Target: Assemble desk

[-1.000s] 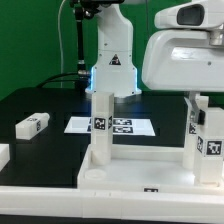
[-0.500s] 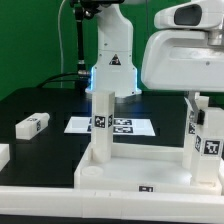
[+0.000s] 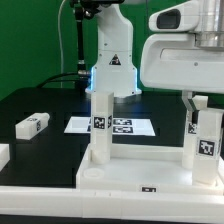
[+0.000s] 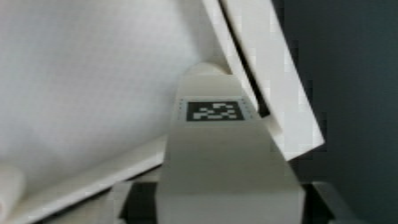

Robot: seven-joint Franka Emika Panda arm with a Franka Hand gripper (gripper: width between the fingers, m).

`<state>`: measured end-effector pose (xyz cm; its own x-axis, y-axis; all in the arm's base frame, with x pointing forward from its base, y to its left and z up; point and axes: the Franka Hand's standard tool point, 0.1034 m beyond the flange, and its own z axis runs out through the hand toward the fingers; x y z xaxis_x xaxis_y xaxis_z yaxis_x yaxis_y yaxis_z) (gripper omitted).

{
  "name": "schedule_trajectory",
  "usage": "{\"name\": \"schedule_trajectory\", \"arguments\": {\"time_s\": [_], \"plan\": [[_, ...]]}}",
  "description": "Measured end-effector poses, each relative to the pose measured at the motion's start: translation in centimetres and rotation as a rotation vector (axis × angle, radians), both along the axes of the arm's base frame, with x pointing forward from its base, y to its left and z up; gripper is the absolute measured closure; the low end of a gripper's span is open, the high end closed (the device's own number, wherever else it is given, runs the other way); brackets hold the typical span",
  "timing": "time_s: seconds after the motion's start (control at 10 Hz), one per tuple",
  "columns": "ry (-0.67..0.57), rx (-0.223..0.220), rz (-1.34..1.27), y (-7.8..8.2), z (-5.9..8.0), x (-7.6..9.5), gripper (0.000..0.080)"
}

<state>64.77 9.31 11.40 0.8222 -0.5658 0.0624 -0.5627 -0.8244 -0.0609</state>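
The white desk top [image 3: 135, 172] lies upside down at the front, rim up. One white leg [image 3: 101, 125] stands upright in its corner on the exterior view's left. My gripper [image 3: 203, 112] is shut on a second leg [image 3: 207, 150], holding it upright at the corner on the exterior view's right. In the wrist view this leg [image 4: 217, 150] with its square tag fills the middle, a dark finger [image 4: 135, 203] on each side of it, above the desk top [image 4: 89, 100] and its rim.
A loose white leg [image 3: 32, 125] lies on the black table at the exterior view's left, and another white part [image 3: 3, 155] shows at the left edge. The marker board [image 3: 122, 127] lies behind the desk top. The robot base [image 3: 112, 60] stands at the back.
My gripper and wrist have turned a little with the right leg still held; the camera housing on top has shifted slightly left. The desk top has shifted slightly with its left leg; the loose parts have not moved.
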Motion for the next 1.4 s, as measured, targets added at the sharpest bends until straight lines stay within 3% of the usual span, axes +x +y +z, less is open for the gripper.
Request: {"name": "schedule_trajectory", "arguments": {"time_s": [0.8, 1.1, 1.3, 1.4], "plan": [[0.022, 0.085, -0.675, -0.01, -0.11, -0.05, 0.0509], [0.027, 0.096, -0.774, -0.06, -0.13, -0.05, 0.0509], [0.026, 0.092, -0.725, -0.07, -0.14, -0.05, 0.0262], [0.029, 0.087, -0.687, -0.02, -0.19, -0.16, 0.0262]]}}
